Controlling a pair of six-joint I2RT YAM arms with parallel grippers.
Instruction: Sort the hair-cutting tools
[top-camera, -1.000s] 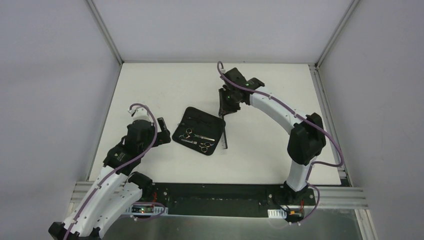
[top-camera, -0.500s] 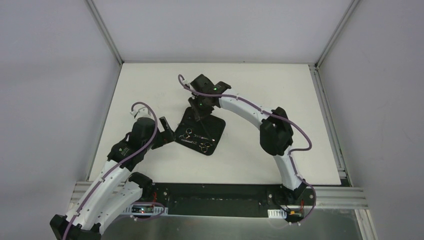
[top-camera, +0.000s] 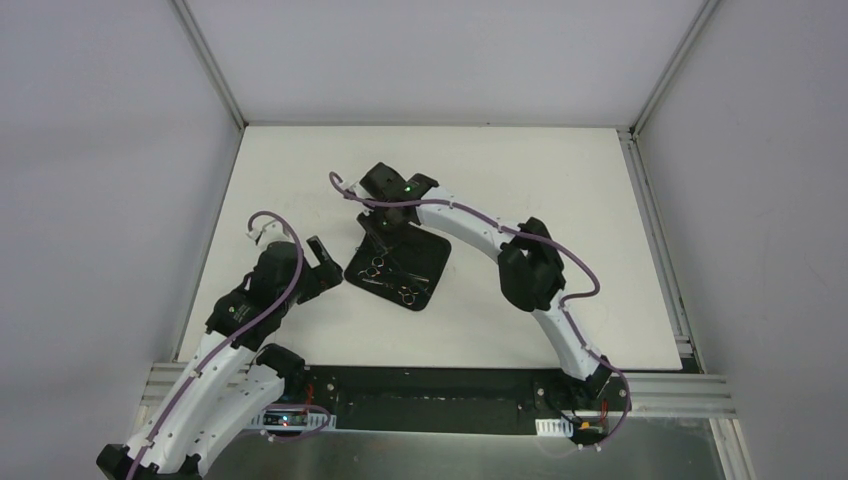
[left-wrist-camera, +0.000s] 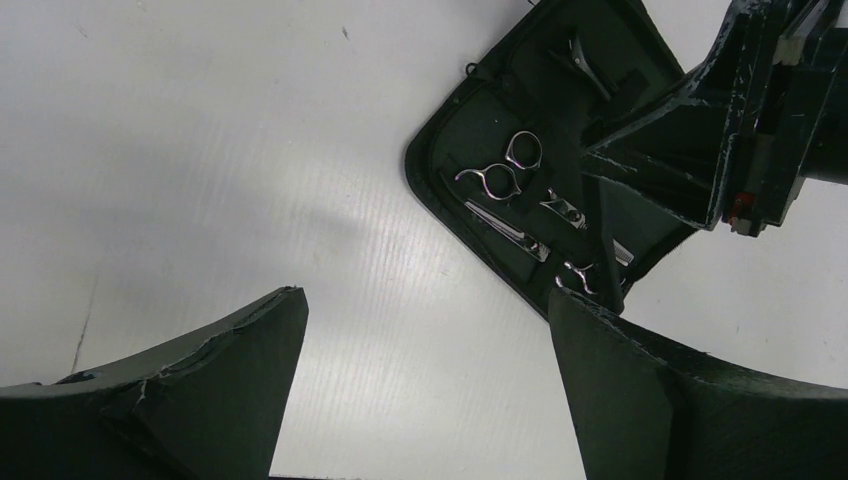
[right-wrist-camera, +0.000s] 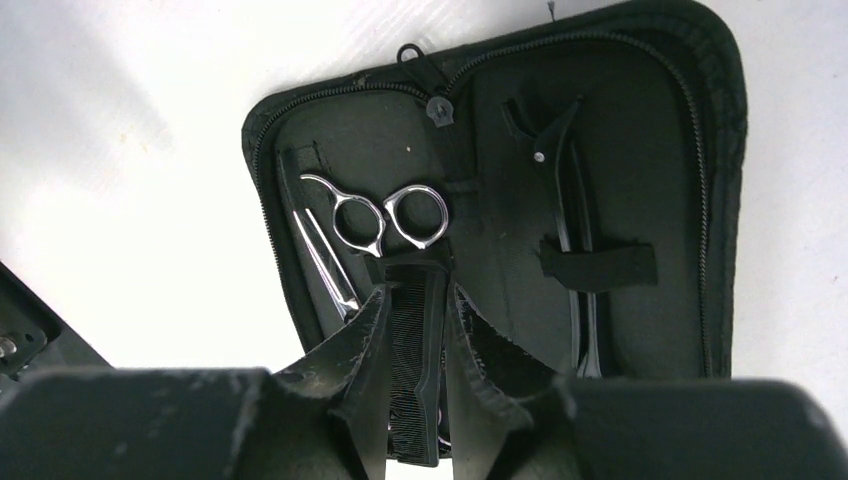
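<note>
the right jaws gripped the black comb (right-wrist-camera: 412, 360) over the open zip case (right-wrist-camera: 640, 130), probably to slot it beside the silver scissors (right-wrist-camera: 380, 232); the left jaws stood wide open.

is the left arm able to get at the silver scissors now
Probably not cleanly: the right gripper, shut on the comb, hangs over the silver scissors in the open case, crowding the way for the open left gripper.

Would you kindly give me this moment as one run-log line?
right tool: shut on comb over open case | left tool: open, beside case | in case: silver scissors
</note>
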